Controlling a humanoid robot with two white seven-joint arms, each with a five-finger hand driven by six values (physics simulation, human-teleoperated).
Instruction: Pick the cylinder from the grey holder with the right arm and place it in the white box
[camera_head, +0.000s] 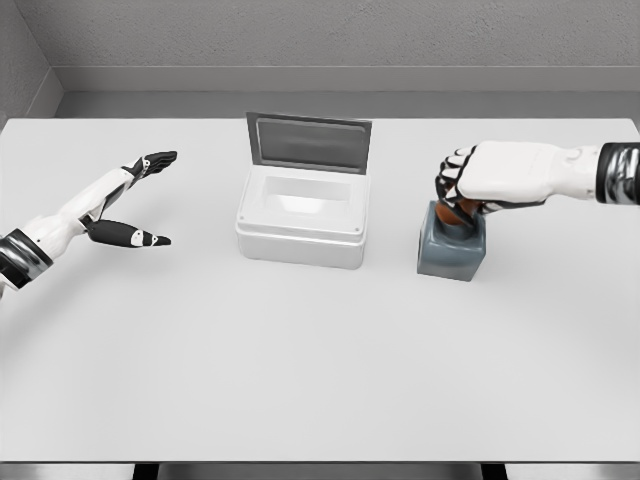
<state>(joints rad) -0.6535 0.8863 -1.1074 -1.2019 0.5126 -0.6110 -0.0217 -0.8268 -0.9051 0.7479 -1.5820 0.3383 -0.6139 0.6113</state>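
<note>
A grey holder (452, 250) stands on the table right of the white box (301, 222). Only a small orange-brown bit of the cylinder (449, 212) shows at the holder's top, between the fingers of my right hand (456, 192). That hand comes in from the right edge and its black-tipped fingers are curled down around the cylinder, just above the holder. The white box is open, its grey lid (309, 141) standing upright at the back, its inside bare. My left hand (148, 198) hovers over the table's left side, fingers spread, holding nothing.
A white table (300, 370) carries everything, with a grey wall behind it. The box and the holder stand about a hand's width apart. The table's front edge runs along the bottom of the view.
</note>
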